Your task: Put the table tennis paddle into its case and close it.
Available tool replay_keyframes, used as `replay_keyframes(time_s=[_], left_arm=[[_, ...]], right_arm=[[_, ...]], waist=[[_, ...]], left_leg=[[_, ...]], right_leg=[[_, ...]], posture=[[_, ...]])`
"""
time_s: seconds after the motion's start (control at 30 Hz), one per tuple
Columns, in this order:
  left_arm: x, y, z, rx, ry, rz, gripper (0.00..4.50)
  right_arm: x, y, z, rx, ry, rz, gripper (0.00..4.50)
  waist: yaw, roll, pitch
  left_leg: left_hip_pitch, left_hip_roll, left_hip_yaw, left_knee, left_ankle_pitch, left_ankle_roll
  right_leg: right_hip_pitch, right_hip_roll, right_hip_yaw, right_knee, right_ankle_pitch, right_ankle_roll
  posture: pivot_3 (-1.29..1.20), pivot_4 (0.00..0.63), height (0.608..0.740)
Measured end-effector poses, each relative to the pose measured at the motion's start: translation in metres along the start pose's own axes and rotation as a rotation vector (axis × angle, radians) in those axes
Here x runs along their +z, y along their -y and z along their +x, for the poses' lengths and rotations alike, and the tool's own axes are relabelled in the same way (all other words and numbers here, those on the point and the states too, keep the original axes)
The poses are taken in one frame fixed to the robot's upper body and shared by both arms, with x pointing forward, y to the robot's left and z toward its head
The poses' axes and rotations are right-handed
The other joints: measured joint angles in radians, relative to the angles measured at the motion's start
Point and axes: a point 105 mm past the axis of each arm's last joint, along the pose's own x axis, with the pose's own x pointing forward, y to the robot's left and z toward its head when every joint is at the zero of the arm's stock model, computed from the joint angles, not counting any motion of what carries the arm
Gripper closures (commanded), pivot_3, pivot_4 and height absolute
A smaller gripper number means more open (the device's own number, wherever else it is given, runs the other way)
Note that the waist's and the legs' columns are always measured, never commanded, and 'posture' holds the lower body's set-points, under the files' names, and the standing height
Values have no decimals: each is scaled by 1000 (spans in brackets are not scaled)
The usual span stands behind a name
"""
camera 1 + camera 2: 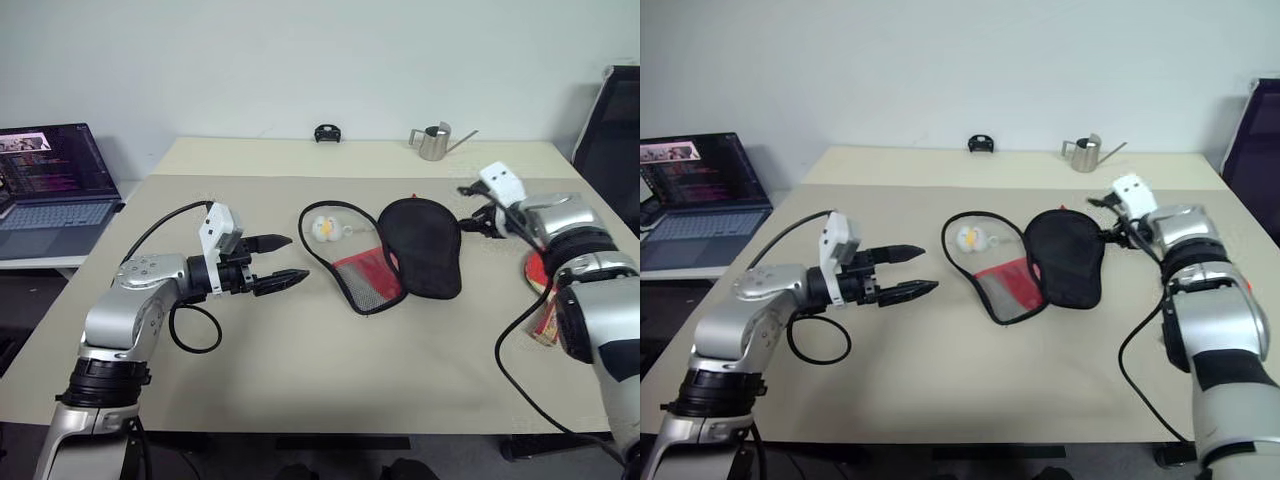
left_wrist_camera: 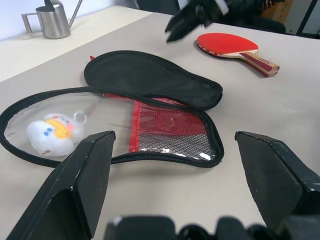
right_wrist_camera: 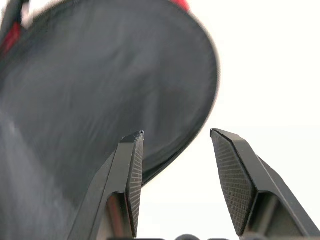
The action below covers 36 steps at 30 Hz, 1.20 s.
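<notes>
Showing no legible writing, opened case (image 1: pixel 400 255) beside paddle (image 2: pixel 232 46).

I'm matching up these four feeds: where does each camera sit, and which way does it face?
Left and right eye views: on the head, looking forward and down at the table, both arms showing.
Left wrist view: along the open left gripper, facing the case and table tennis paddle.
Right wrist view: along the open right gripper, above the case's black flap.
All share the case.

Even, soft indoor light, bright, little glare; faint shadows hug the case (image 1: pixel 420 245) on the worktop (image 1: pixel 300 360). Right wrist view: case motion-blurred, background blown white. Left wrist fingers (image 2: pixel 85 185) soft-focus.
</notes>
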Motion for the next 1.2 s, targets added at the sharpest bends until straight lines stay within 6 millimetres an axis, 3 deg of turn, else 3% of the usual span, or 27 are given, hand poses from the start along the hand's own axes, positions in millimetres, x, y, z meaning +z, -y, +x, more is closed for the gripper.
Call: replay_keyframes(time_s=[0.1,0.27,0.5,0.73,0.9,1.2], left_arm=[[0,1,3,-17,7,-8,292],[4,5,12,-63,23,-2,292],[15,17,33,-179,63,21,292],[22,21,47,-272,78,37,292],[18,23,51,-297,67,39,292],[17,22,51,-306,61,54,292]], right_arm=[[3,0,-6,34,32,74,1628],[-13,0,-19,-37,81,189,17],[-43,-14,-59,-270,106,326,17],[-91,-19,-89,-561,88,464,17],[-123,-30,-89,-649,28,549,17],[-141,-24,-83,-781,21,589,17]], waist=[[1,0,0],[4,0,0],[6,1,0],[4,1,-1],[0,1,-1],[0,1,-1]], left_leg=[[0,0,0,0,0,0],[-3,0,-1,1,0,0],[-3,0,-1,2,0,0],[0,-1,-1,2,1,0],[4,-2,1,2,3,0],[9,-3,1,0,5,3]], right_leg=[[0,0,0,0,0,0],[-1,0,-1,1,0,0],[-1,0,0,3,0,0],[-2,0,2,9,0,0],[-1,0,5,15,0,0],[1,1,5,17,0,-1]], posture=[[0,150,740],[0,150,740],[0,150,740],[0,150,740],[0,150,740],[0,150,740]])
